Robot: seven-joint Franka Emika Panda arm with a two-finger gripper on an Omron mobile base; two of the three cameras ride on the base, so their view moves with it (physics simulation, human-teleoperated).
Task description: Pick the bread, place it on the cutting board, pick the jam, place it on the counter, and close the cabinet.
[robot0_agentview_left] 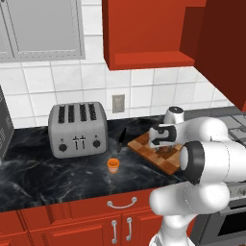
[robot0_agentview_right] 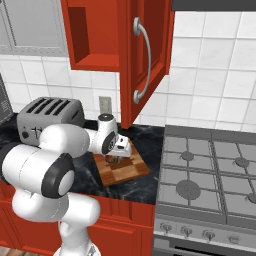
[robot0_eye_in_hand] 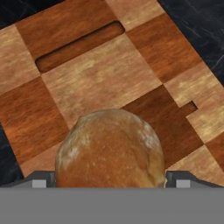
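The bread [robot0_eye_in_hand: 109,148], a round brown loaf, sits between the two fingertips of my gripper [robot0_eye_in_hand: 109,183], which is shut on it. It hangs just over the checkered cutting board [robot0_eye_in_hand: 100,74]. From the base, my gripper [robot0_agentview_left: 165,150] points down over the cutting board [robot0_agentview_left: 143,143], and from the other side my gripper [robot0_agentview_right: 114,161] is over the same cutting board [robot0_agentview_right: 131,172]. The jam [robot0_agentview_left: 113,165], a tiny orange jar, stands on the black counter [robot0_agentview_left: 43,178] left of the board. The red cabinet [robot0_agentview_right: 82,30] is open, its door [robot0_agentview_right: 150,55] swung out.
A silver toaster [robot0_agentview_left: 77,129] stands at the back left of the counter, seen again as the toaster [robot0_agentview_right: 47,117] behind my arm. A gas stove [robot0_agentview_right: 210,175] adjoins the board on the right. The open door [robot0_agentview_left: 226,48] hangs above the stove side.
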